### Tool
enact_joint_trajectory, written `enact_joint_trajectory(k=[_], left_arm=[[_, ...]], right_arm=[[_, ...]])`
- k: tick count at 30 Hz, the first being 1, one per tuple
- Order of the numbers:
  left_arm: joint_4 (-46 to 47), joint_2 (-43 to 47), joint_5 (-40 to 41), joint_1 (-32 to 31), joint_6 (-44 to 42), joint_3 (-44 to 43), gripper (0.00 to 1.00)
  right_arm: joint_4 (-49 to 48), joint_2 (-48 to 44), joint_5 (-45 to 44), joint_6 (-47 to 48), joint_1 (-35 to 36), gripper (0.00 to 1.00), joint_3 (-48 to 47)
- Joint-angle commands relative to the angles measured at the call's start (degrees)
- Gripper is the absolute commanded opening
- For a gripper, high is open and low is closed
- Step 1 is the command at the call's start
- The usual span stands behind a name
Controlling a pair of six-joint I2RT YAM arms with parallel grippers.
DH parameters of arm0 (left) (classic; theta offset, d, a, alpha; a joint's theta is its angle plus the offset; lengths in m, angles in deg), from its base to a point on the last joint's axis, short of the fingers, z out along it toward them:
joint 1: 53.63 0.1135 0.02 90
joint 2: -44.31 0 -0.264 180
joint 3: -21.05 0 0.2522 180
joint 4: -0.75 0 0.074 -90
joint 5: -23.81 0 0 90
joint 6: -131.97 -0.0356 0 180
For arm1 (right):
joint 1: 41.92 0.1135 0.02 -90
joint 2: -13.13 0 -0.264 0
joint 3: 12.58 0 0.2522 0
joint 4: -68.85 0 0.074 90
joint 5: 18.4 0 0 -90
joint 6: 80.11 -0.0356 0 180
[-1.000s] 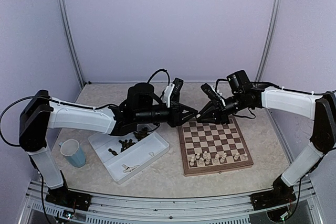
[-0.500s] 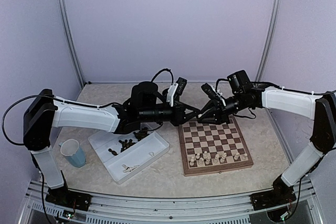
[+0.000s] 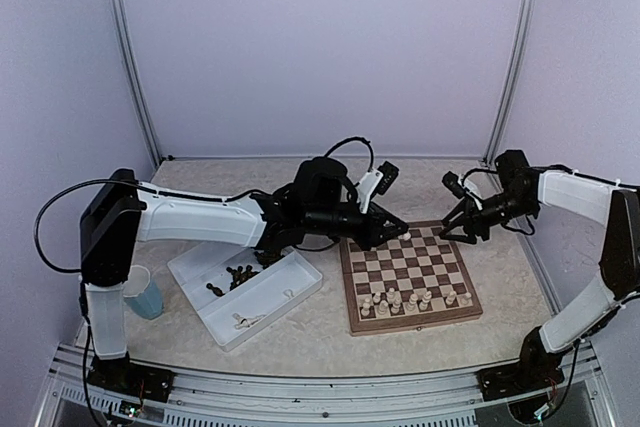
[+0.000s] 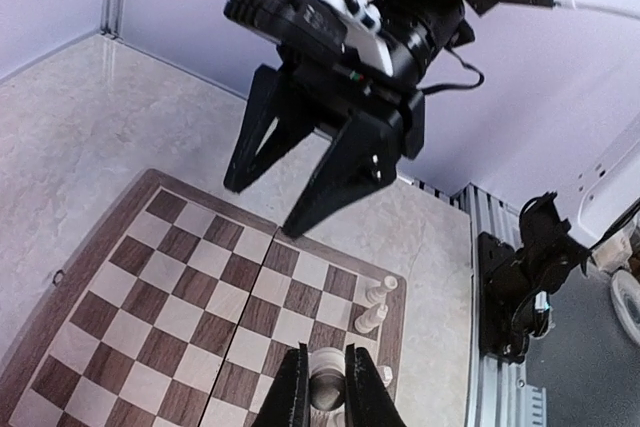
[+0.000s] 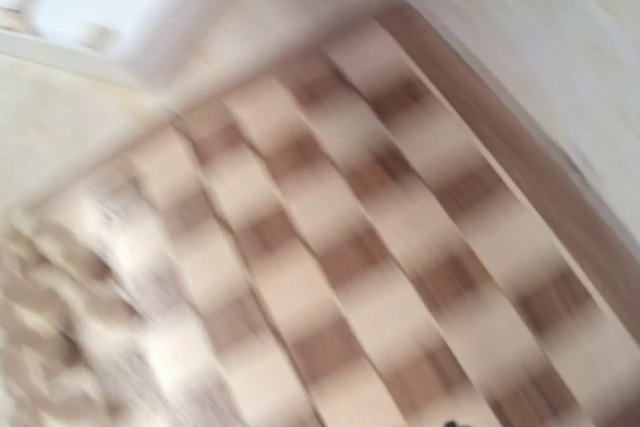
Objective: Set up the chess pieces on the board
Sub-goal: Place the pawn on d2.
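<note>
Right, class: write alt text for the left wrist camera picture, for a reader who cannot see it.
The left gripper, at the bottom edge, is shut on a pale chess piece above a wooden chessboard. The right gripper hangs open in the air beyond, and a few cream pieces stand at the board's edge.

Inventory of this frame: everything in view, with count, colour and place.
board: one, brown and tan checks, table right of centre.
cream pieces: roughly ten, board's near rows.
tray: one, white, left of the board.
dark pieces: several, dark brown, tray's far part.
pale pieces: a few, tray's near end.
cup: one, light blue, left of the tray.
table: one, mottled beige.
left hand: shut on the held piece, pale, at the board's far edge.
right hand: open, empty, raised near the board's far right corner.
</note>
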Motion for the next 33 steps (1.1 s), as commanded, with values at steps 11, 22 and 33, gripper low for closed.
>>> enact_joint_trajectory(k=[11, 22, 33], left_arm=[[-27.3, -15.3, -2.3, -4.4, -15.1, -19.6, 0.08], [-33.6, -21.8, -3.1, -5.0, -17.9, -25.9, 0.08], [-34.6, -23.1, -2.9, -5.2, -18.4, -25.7, 0.12]], right_arm=[[-6.3, -7.0, -3.9, -4.6, -8.1, 0.54, 8.9], [-7.9, -7.6, -3.2, -5.2, -8.1, 0.54, 10.4], [-8.3, -7.6, -2.8, -5.3, -8.1, 0.54, 10.8]])
